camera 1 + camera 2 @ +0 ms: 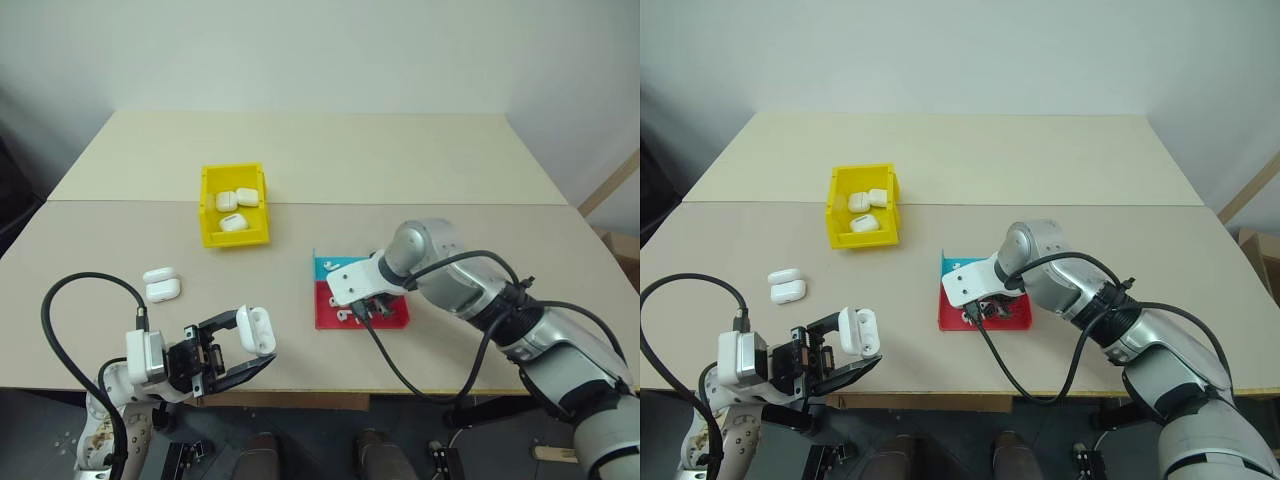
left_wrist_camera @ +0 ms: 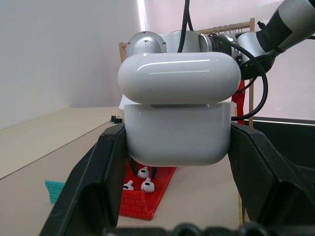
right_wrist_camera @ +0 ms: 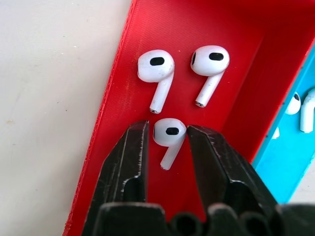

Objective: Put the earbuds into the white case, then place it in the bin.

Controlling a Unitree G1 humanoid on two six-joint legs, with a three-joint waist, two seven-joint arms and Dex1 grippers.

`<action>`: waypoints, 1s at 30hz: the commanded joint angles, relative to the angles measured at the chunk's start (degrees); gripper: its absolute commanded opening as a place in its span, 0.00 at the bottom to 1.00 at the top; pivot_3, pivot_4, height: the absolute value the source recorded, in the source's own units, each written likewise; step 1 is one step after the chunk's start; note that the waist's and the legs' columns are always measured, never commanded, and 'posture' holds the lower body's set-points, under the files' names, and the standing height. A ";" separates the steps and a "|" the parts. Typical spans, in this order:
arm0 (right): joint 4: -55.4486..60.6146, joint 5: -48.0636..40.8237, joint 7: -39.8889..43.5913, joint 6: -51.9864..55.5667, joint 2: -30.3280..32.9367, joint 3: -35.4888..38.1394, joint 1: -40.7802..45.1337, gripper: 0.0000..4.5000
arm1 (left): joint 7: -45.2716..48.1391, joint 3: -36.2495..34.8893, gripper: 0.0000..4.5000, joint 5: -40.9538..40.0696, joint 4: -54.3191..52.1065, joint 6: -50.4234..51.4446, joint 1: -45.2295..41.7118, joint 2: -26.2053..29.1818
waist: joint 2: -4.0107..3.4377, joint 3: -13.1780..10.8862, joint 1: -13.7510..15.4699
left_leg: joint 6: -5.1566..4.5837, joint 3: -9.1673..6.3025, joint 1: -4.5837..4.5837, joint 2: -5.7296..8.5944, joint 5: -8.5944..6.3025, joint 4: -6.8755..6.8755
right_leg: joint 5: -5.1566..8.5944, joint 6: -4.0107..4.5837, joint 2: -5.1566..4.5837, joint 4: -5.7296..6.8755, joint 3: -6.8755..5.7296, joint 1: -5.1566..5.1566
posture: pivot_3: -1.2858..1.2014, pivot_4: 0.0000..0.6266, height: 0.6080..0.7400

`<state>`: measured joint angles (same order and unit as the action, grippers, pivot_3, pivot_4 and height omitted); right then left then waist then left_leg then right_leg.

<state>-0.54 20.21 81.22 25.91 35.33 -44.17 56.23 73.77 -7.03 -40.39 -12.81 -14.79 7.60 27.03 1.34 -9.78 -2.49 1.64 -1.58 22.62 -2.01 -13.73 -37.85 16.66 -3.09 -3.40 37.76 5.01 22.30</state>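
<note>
The white case (image 1: 256, 329), lid swung open, hangs above the table's front edge with my left gripper (image 1: 252, 347) shut on its body; the left wrist view shows it held between both fingers (image 2: 106, 172). My right gripper (image 3: 169, 130) points down into the red half of the tray (image 1: 392, 318). Its two fingertips stand on either side of the head of one of the earbuds (image 3: 169, 135), which lies on the tray floor. Two more earbuds (image 3: 156, 66) lie just beyond it. The yellow bin (image 1: 211, 236) stands at the table's middle left, away from both grippers.
Inside the bin lie three closed white cases (image 1: 240, 197). One more case, its lid open, sits on the table left of my left gripper. The tray's blue half (image 3: 275, 157) holds further earbuds (image 3: 294, 103). Black cables hang from both arms near the front edge.
</note>
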 commanded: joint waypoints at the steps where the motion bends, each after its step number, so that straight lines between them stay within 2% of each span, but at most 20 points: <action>1: 1.35 0.58 0.46 -0.73 0.17 1.87 0.16 0.40 | 0.08 -0.81 0.62 -0.11 -2.32 -0.12 0.27 0.62 | 0.00 0.00 0.00 | 0.00 0.00 0.00 0.00 0.00 0.00 | 0.00 0.00 0.00 0.00 0.00 0.00 | 0.52 0.24 1.00; 24: 0.91 2.06 0.64 -3.89 0.42 2.32 -0.45 0.40 | 0.01 -0.63 0.62 0.50 -1.93 -0.40 -0.09 0.65 | 0.00 0.00 0.00 | 0.00 0.00 0.00 0.00 0.00 0.00 | 0.00 0.00 0.00 -0.01 0.00 0.00 | 0.52 0.24 1.00; 27: 0.78 2.37 0.57 -4.24 0.45 2.27 -0.53 0.27 | 0.00 -0.67 0.62 0.59 -1.96 -0.29 -0.05 0.68 | 0.00 0.00 0.00 | 0.00 0.00 0.00 0.00 0.00 0.00 | 0.00 0.00 0.00 -0.01 0.00 0.00 | 0.52 0.24 1.00; 30: 0.82 2.63 0.48 -4.34 0.49 2.30 -0.61 0.27 | -0.03 -0.72 0.62 0.63 -2.01 -0.15 0.03 0.77 | 0.00 0.00 0.00 | 0.00 0.00 0.00 0.00 0.00 0.00 | 0.00 0.00 0.00 -0.01 0.00 0.00 | 0.52 0.24 1.00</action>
<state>-0.53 21.97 81.47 22.57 35.39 -43.51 55.62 73.76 -7.03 -39.64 -12.82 -14.74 7.60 27.28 1.34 -9.78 -2.48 1.64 -1.58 22.61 -2.01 -13.73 -37.85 16.66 -3.09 -3.40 37.75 5.01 22.30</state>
